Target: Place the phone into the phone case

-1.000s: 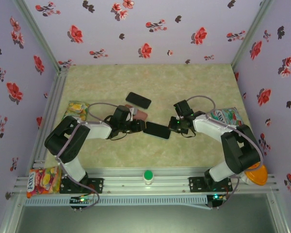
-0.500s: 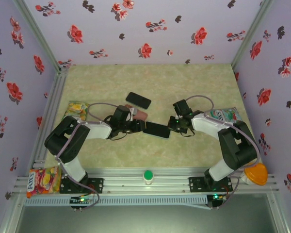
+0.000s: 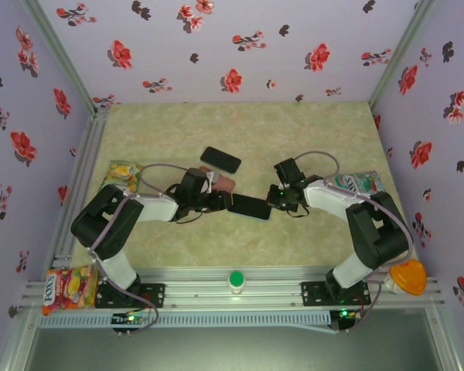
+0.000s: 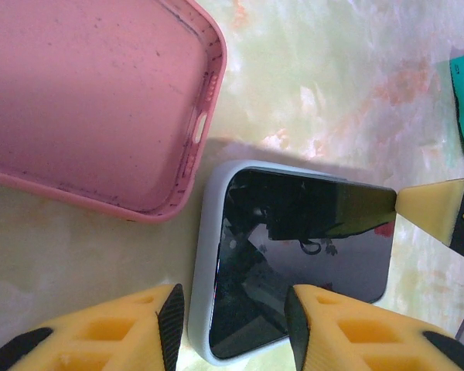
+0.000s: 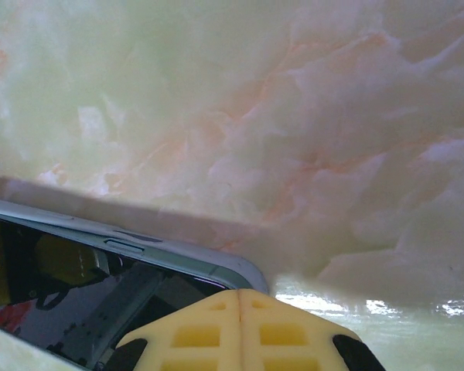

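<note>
The phone point(image 3: 251, 207) lies screen up on the marbled table, dark glass with a light grey rim point(image 4: 294, 255). Just beyond it the pink phone case point(image 3: 223, 182) lies hollow side up point(image 4: 85, 100). My left gripper point(image 3: 226, 202) is open point(image 4: 233, 325): one finger stands left of the phone's near end, the other over its screen. My right gripper point(image 3: 277, 198) is shut, its yellow tips point(image 5: 240, 325) pressed against the phone's other end point(image 5: 77, 278). That right fingertip point(image 4: 429, 209) shows touching the phone's far corner.
A second black phone point(image 3: 220, 160) lies behind the case. Snack packets sit at the left point(image 3: 122, 175), near left corner point(image 3: 68, 287) and right point(image 3: 358, 184). An orange object point(image 3: 406, 274) is by the right arm's base. A green button point(image 3: 235, 279) sits on the front rail.
The right gripper has edged slightly left against the phone's end. The phone shifted barely. The left arm has stayed put.
</note>
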